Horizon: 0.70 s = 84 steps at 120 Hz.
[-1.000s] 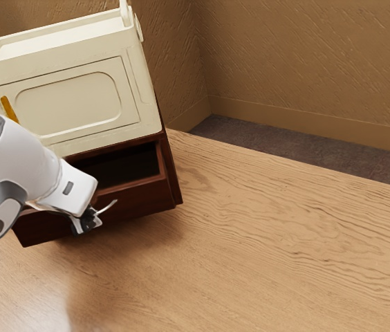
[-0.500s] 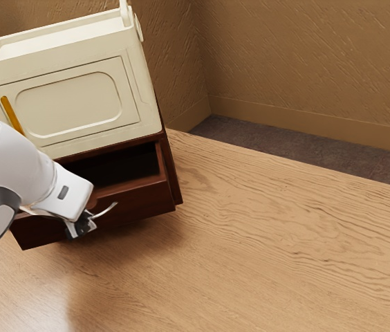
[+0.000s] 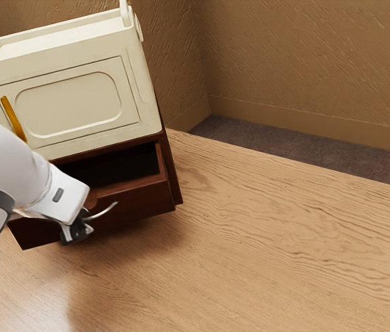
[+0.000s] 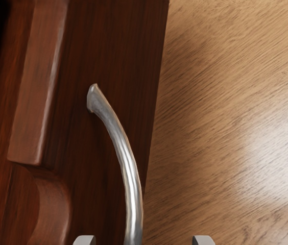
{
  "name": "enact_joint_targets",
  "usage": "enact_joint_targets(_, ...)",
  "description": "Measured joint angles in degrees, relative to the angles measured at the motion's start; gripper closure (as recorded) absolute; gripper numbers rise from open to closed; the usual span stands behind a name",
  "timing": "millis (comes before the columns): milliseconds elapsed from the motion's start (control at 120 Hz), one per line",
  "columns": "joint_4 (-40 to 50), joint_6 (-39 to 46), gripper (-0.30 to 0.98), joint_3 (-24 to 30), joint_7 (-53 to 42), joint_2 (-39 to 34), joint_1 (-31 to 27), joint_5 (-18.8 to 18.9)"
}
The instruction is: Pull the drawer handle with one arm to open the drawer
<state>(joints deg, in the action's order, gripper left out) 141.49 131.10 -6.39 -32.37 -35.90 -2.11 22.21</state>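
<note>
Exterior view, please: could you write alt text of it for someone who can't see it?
A white robot arm reaches in from the exterior view's left to the curved metal handle of a partly open drawer. The dark wooden cabinet stands on a wooden table, with a cream box on top.
</note>
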Motion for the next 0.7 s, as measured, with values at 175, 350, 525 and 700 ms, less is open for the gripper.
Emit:
enact_joint_targets(175, -0.5, -1.0, 0.45, 0.6, -0.3, -1.2, 0.0, 0.0)
enact_joint_targets(350, -10.0, -5.9, 0.28, 0.3, 0.1, 2.1, 0.1, -0.9)
enact_joint_targets(525, -36.7, -19.6, 0.12, -4.0, 2.2, 20.6, 0.1, -10.2)
enact_joint_targets(700, -51.4, -32.1, 0.05, -5.5, 4.0, 34.0, -1.5, -19.1)
